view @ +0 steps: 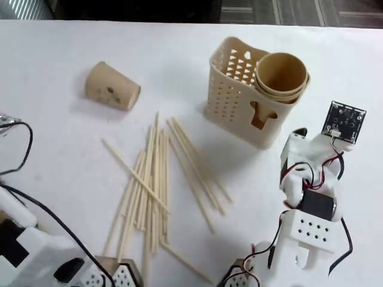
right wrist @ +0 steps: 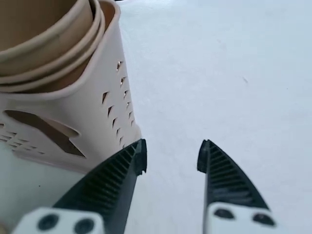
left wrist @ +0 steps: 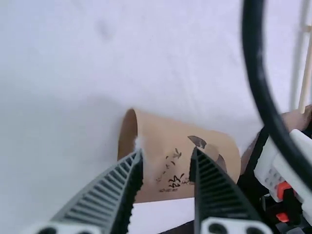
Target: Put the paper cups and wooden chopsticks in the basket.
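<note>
A beige perforated basket (view: 239,95) (right wrist: 105,109) stands upright at the back right with stacked paper cups (view: 281,76) (right wrist: 46,41) inside it. Another paper cup (view: 112,86) lies on its side at the back left. Several wooden chopsticks (view: 154,182) lie scattered in the middle of the table. My right gripper (right wrist: 171,157) (view: 299,134) is open and holds nothing, just in front of the basket's right side. My left gripper (left wrist: 166,157) is open, its tips just short of a printed paper cup (left wrist: 168,146) that lies on its side at the table's front edge (view: 116,272).
The white table (view: 60,155) has bare room at the left and at the far right. A black cable (left wrist: 258,78) hangs across the left wrist view, with chopstick ends (left wrist: 306,68) beside it. The right arm's body (view: 308,203) stands in front of the basket.
</note>
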You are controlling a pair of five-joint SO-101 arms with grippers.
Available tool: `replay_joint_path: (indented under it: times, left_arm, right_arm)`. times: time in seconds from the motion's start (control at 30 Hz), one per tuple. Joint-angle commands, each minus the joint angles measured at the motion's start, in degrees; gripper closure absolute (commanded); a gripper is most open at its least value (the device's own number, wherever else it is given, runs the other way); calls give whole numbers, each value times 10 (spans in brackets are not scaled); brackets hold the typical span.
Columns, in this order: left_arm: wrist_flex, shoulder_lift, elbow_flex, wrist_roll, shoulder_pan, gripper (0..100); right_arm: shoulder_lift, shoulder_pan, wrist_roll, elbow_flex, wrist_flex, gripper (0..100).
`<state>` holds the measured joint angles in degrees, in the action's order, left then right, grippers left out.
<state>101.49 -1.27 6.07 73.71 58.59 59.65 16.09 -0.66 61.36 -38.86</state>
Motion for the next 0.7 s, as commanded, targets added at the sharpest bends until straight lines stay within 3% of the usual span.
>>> replay_joint_path:
  times: [0.0,0.4,0.67]
  left_arm:
    - [-18,-5,-9,-8,9,828]
    - [-20,-64,-9,-35,2,832]
    - [4,-109,-9,-34,-1,976]
  right_arm:
    - [8,-4,-7,-4,0,819]
    - [8,-4,-22,-4,0,819]
    - [8,-4,-24,-4,0,819]
